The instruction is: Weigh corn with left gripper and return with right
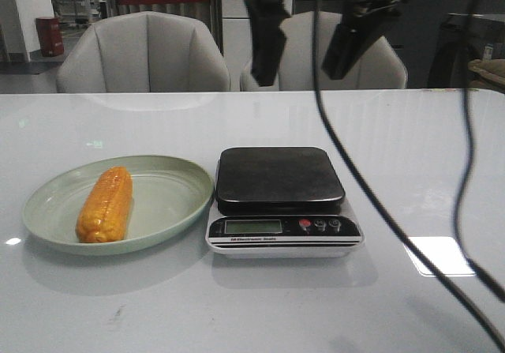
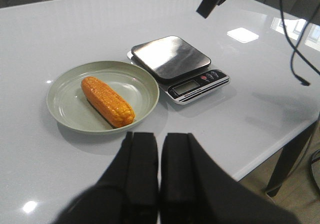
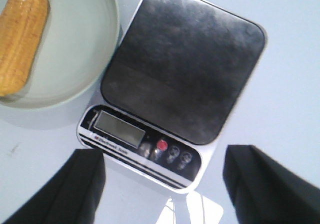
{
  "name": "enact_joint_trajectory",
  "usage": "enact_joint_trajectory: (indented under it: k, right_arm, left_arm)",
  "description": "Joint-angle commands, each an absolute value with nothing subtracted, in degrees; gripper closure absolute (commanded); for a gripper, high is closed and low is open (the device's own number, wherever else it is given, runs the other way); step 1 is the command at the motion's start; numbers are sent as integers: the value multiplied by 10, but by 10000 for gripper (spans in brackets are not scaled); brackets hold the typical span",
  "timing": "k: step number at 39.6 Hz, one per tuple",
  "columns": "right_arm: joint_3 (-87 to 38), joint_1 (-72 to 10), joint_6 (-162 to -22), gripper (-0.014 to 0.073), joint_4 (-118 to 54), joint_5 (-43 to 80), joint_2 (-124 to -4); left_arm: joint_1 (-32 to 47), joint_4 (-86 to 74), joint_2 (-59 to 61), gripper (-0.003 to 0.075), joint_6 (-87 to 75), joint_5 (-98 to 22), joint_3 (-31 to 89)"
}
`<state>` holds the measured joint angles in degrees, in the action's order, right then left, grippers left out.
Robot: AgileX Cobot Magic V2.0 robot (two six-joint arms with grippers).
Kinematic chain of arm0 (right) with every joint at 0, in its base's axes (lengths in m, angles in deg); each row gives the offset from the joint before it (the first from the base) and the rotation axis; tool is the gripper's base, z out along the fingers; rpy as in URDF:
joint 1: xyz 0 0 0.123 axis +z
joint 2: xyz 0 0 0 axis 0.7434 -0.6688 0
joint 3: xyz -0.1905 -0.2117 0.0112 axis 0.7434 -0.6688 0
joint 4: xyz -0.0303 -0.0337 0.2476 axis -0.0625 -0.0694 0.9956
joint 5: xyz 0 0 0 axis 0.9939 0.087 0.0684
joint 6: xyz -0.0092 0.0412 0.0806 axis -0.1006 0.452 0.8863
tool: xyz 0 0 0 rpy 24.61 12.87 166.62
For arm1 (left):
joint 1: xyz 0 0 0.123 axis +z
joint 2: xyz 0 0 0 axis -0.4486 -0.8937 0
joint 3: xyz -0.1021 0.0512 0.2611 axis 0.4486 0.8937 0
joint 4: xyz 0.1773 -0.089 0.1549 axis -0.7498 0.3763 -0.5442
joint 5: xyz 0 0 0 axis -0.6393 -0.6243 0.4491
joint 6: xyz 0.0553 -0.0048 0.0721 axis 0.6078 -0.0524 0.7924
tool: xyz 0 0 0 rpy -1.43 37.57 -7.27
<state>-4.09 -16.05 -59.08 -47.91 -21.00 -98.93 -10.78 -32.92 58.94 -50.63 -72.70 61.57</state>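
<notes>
An orange-yellow corn (image 1: pixel 106 204) cob lies on its side in a pale green plate (image 1: pixel 170 211) just left of a digital kitchen scale (image 1: pixel 284 234) on a glossy white table (image 1: pixel 410 155). The plate's rim sits close against the scale's near-left corner; whether the two touch is hard to judge from the front view. The scale's dark platform (image 1: pixel 279 178) is bare, and its display (image 1: pixel 252 227) sits beside a red button (image 1: pixel 304 225) and two darker ones.

The right gripper (image 1: pixel 304 49) hangs high above the far side of the scale, its two black fingers (image 3: pixel 75 194) spread wide and holding nothing. The left gripper (image 2: pixel 159 179) hovers on the near side of the plate, its fingers (image 2: pixel 142 174) pressed together with nothing between them. Black cables (image 1: pixel 347 171) trail down across the table to the right of the scale. Two grey chairs (image 1: pixel 146 53) stand behind the table, beyond the scale.
</notes>
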Motion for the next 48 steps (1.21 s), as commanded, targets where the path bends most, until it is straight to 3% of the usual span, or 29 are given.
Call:
enact_joint_trajectory:
  k: [1, 9, 41, 48]
  right_arm:
    - [-81, -183, -610, 4, -485, -167, -900]
    - [-204, -215, -610, 4, -486, -90, -771]
    - [-640, -215, -610, 4, -515, 142, -236]
    - [-684, -215, -610, 4, -515, 140, -157]
  left_arm:
    - [-111, -329, 601, 607, -507, -682, 602]
    - [-111, -329, 601, 607, -507, -682, 602]
    - [-111, -329, 601, 607, -507, -682, 602]
    - [-111, -329, 601, 607, -507, -682, 602]
